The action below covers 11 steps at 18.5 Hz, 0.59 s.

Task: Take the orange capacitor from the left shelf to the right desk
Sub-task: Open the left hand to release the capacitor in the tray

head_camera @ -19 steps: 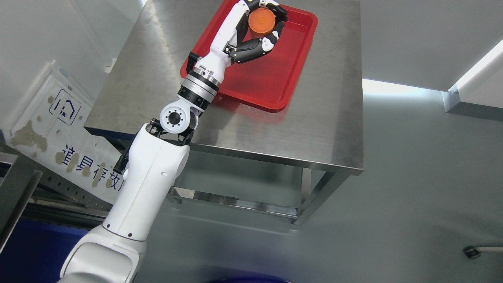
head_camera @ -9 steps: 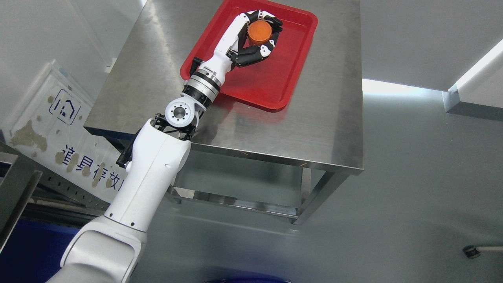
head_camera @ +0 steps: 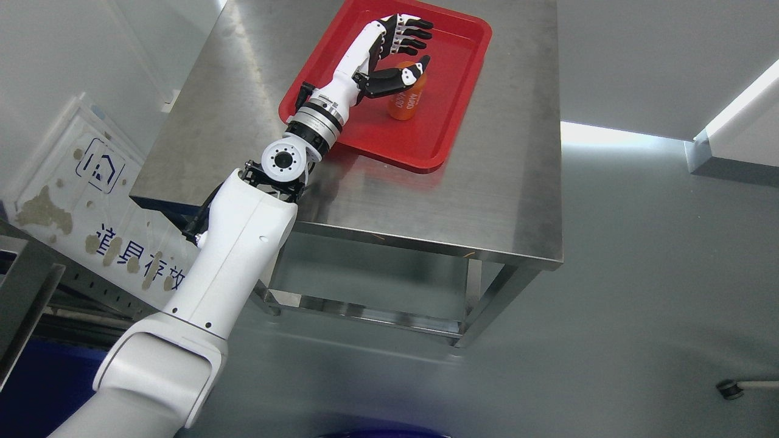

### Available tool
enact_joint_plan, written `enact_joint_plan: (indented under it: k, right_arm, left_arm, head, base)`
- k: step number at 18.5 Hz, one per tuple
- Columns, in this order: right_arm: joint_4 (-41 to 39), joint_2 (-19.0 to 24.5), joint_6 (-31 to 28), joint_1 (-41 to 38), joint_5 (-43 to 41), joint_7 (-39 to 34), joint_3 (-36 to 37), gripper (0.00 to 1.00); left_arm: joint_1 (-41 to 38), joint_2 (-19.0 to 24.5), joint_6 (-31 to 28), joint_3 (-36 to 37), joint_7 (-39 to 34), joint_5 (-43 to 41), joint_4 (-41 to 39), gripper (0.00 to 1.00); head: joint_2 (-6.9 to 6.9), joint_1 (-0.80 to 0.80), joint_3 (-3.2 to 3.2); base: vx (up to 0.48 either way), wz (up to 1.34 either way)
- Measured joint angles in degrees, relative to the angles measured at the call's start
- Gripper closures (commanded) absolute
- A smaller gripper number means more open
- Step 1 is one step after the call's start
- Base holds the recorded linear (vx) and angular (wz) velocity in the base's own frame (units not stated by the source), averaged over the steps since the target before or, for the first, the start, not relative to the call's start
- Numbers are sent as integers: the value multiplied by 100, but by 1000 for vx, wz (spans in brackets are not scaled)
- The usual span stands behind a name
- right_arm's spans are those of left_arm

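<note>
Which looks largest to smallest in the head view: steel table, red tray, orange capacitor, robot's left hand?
1. Steel table
2. Red tray
3. Left hand, fingers open
4. Orange capacitor, partly hidden by the thumb

The hand sits nearer the camera, so ranks 3 and 4 are less sure.

We note a red tray lying on the steel top, near its far edge. At left, a white sign board with blue characters and brown stains leans against the wall. A small grey caster sits on the floor, lower right.
</note>
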<state>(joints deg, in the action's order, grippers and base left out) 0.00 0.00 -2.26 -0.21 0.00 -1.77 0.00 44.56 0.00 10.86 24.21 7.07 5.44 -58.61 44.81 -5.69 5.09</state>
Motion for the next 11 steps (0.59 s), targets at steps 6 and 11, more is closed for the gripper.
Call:
enact_joint_plan:
  k: [6,11]
  right_arm:
    - [-1,0,-3,-52,0,2,0,0]
    - [-1,0,-6,-39,0,0,0,0]
  left_arm:
    - [208,0,34,-217,40,59,25,10]
    - [267,0,-606,-854,85,77,-272,9]
  head:
    - [0,0,0]
    - [0,0,0]
  base:
    - [0,0]
    - [0,0]
